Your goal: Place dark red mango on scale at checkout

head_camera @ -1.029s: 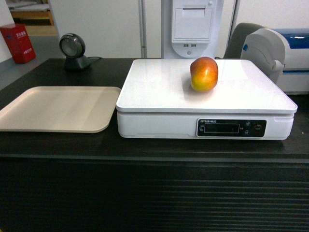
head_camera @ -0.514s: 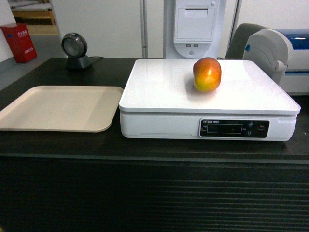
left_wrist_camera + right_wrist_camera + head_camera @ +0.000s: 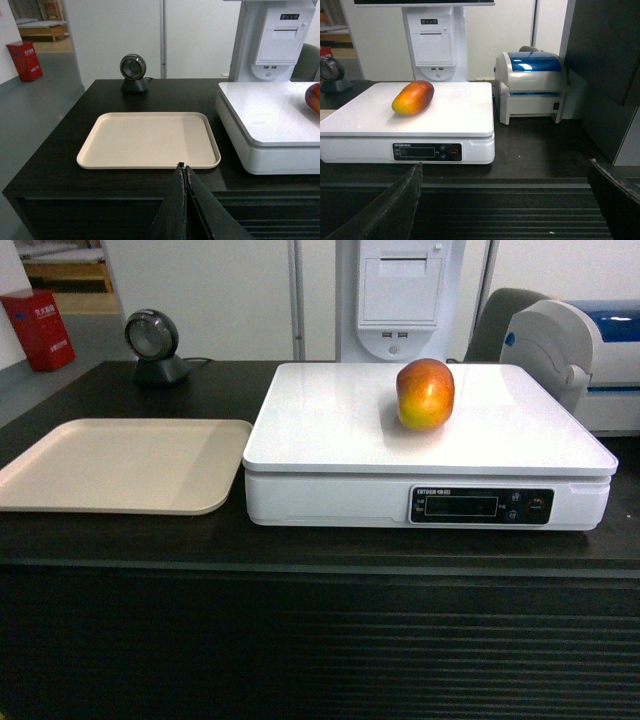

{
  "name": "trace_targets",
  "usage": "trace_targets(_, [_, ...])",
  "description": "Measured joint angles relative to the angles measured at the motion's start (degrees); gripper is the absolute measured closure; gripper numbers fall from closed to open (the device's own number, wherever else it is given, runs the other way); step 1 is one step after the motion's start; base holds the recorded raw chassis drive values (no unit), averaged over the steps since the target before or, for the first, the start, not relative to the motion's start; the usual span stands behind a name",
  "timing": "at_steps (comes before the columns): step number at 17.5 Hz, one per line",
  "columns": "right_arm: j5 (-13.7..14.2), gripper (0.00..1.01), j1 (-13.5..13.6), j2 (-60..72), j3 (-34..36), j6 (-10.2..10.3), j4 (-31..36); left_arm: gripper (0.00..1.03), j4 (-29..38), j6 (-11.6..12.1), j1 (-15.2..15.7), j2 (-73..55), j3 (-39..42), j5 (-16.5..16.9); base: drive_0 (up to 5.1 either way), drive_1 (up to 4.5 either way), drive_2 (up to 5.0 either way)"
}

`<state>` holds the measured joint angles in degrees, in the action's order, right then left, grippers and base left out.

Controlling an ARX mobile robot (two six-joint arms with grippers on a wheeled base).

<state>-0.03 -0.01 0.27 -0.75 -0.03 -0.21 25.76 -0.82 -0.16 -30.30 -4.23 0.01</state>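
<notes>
Grippers clear: left gripper pressed closed, right gripper spread wide, both empty.
Dark red mango lay on the scale; jolting the counter could roll it.

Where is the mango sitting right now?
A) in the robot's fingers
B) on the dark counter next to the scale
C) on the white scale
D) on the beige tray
C: the dark red mango lies on the scale platter, apart from both grippers, while the beige tray beside it holds nothing.
</notes>
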Motion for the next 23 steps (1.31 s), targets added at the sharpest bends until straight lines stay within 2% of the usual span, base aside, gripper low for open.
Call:
trace_targets(5, [0.0,0.03,0.0,0.0,0.0,0.0,0.0,1.01,-5.1,0.0,0.0,7.5,1.9,0.0,0.0,0.0,0.0])
trace_targets(6, [0.0,0.03,0.0,0.0,0.0,0.0,0.0,1.01,-2.5,0.0,0.0,7.7,3.5,0.0,0.0,0.0,0.0])
trace_targets(7, [0.0,0.03,0.0,0.0,0.0,0.0,0.0,1.01,-4.8,0.0,0.0,8.6,3.7,0.0,0.0,0.0,0.0])
trace_targets(20, [0.0,0.03,0.0,0.0,0.0,0.0,0.0,1.01,-15.5,0.0,0.0,20.1,3.7,0.0,0.0,0.0,0.0])
trace_targets(21, [0.0,0.03,0.0,0.0,0.0,0.0,0.0,1.01,-18.8,0.0,0.0,22.4,3.5,-0.1,0.0,0.0,0.0])
trace_targets(22, [0.0,0.03,0.0,0.0,0.0,0.0,0.0,1.01,-25.4,0.0,0.0,26.9,3.7,0.2,0.0,0.0,0.0])
trace_targets(23, [0.0,0.03,0.0,0.0,0.0,0.0,0.0,1.01,-25.9,0.0,0.0,29.8,3.7,0.0,0.0,0.0,0.0])
